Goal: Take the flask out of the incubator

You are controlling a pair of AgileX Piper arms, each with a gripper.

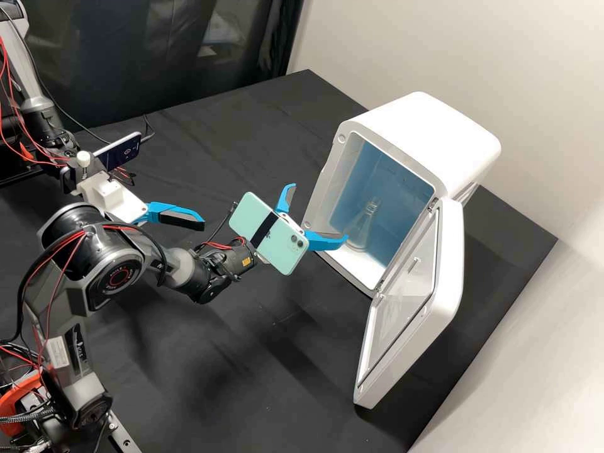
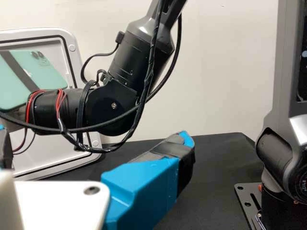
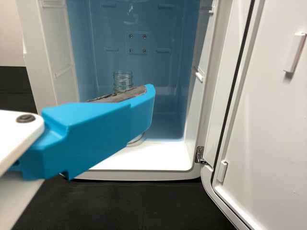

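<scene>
while the flask [image 1: 370,221] stands upright on the floor of the open incubator [image 1: 434,135], the right hand [image 1: 308,219] hangs just before its opening, blue fingers [image 1: 286,196] spread wide, gripping nothing.

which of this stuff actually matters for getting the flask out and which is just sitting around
For the job:
- flask, standing inside the incubator
- incubator
- door, swung open
- right gripper, open at the incubator's mouth

Not part of it:
- left gripper, back from the incubator
- mint phone strapped on the right wrist
- bench
</scene>
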